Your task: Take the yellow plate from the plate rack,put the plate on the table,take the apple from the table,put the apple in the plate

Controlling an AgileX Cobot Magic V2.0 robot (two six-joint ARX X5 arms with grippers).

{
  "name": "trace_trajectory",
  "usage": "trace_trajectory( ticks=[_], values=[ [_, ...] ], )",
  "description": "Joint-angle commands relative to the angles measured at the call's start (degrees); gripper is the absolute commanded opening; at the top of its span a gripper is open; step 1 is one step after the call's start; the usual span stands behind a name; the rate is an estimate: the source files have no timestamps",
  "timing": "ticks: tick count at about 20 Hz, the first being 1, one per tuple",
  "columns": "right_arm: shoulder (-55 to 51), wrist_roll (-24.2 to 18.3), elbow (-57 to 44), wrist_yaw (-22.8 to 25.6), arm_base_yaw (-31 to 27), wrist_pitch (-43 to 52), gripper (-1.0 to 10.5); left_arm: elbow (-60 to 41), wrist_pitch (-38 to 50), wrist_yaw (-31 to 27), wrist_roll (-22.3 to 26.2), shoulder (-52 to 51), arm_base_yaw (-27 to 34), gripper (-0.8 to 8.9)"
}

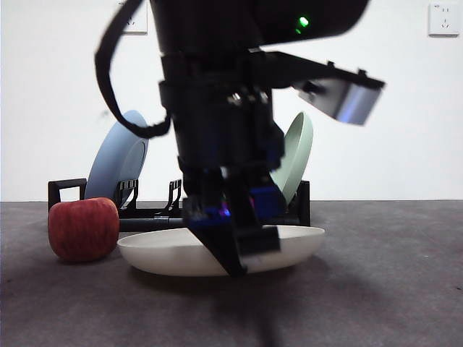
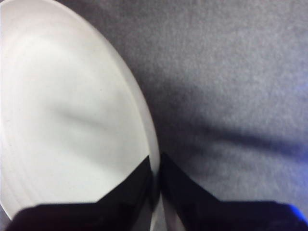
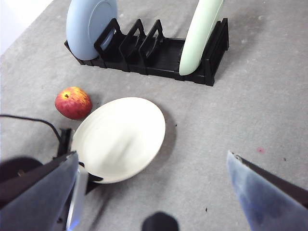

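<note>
Jaws pinched on the rim of the yellow plate, the left gripper holds it flat on the table, the apple just beside it (the right gripper hangs high, jaws spread), rack behind.

The arm was black and bulky, with a small green light glowing near its top at about one o'clock. A black cable looped down its side at nine o'clock. Blue glints showed low on the left gripper, whose jaws were black wedges.
</note>
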Motion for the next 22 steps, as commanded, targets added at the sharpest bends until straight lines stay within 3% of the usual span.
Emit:
trace_trajectory(
  ticks=[1, 7, 11, 15, 19, 22],
  values=[
    [-0.1, -0.1, 0.2, -0.2, 0.0, 0.3, 5.6, -0.3, 1.1, -1.0, -2.1, 2.3, -0.9, -0.06],
    [-0.1, -0.2, 0.2, -0.2, 0.0, 0.4, 5.6, -0.3, -0.5, 0.9, -7.8, 4.9, -1.0, 0.05],
    [-0.1, -0.1, 0.2, -0.2, 0.0, 0.3, 5.6, -0.3, -1.2, 4.3, -8.9, 4.5, -0.9, 1.96],
    [-0.1, -0.1, 0.2, -0.2, 0.0, 0.3, 5.6, -0.1, -3.2, 5.3, -10.7, 3.4, -1.0, 1.95],
    [0.0, -0.1, 0.2, -0.2, 0.0, 0.3, 5.6, 0.2, -6.2, 5.3, -14.8, -5.2, -0.7, 1.95],
    [0.4, -0.1, 0.2, -0.4, 0.0, 0.6, 5.6, 0.2, -6.4, 5.2, -19.4, -17.8, 0.2, 1.94]
  ],
)
